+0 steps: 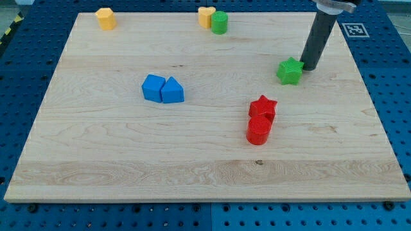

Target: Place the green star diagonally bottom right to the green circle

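The green star (289, 70) lies on the wooden board at the view's right, upper half. My tip (309, 67) stands right next to the star's right side, touching or almost touching it. The green circle (219, 22) stands near the view's top edge, at the middle, pressed against a yellow block (205, 16) on its left. The star is below and to the right of the green circle.
A yellow block (106, 18) sits at the top left. A blue cube (153, 87) and a blue triangular block (172, 90) touch left of centre. A red star (262, 107) sits just above a red cylinder (258, 130) right of centre. The board's right edge (379, 122) is near.
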Controlling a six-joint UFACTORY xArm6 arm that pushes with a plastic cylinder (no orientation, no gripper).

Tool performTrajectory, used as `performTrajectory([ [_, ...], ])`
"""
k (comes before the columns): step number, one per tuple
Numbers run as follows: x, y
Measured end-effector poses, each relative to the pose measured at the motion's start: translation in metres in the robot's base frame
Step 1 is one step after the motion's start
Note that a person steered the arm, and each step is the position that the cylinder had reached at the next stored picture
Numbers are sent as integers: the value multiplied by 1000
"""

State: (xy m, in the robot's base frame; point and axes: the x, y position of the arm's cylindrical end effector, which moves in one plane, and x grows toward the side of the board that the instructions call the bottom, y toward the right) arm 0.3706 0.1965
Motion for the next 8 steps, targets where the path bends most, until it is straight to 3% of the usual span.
performTrajectory([
  [2, 46, 0],
  [3, 48, -12],
  [5, 1, -63],
  [8, -8, -102],
])
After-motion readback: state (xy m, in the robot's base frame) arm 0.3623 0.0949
